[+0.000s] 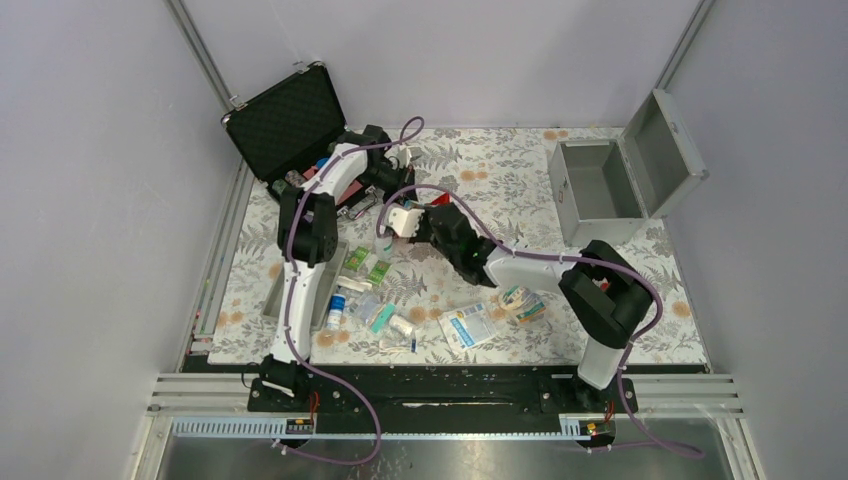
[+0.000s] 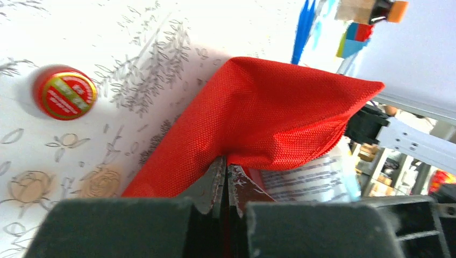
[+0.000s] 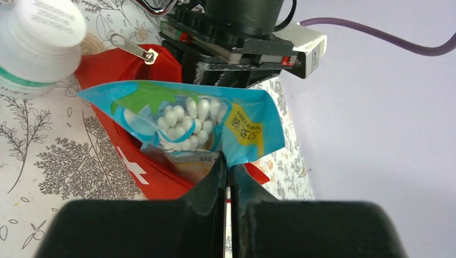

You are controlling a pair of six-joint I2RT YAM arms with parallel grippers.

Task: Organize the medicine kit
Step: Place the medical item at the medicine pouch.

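Now R gripper [image 3: 226, 161] pinches swab pkt [image 3: 188, 121] at pouch [image 3: 118, 70].

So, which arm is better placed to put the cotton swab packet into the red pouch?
Right. The right hand pinches the cotton swab packet at the red pouch, while the left hand holds the pouch fabric.

Floral-patterned table [image 1: 520, 165], loaded.
We see the medicine kit [image 1: 598, 190] far right, black case [image 1: 287, 122] far left, packets [image 1: 468, 326] near.

Medicine kit [image 1: 600, 192]: silver-grey metal box, cube-like, upright on the table, upper right of top view. Hinged lid [image 1: 665, 150] open, tilted rightward.
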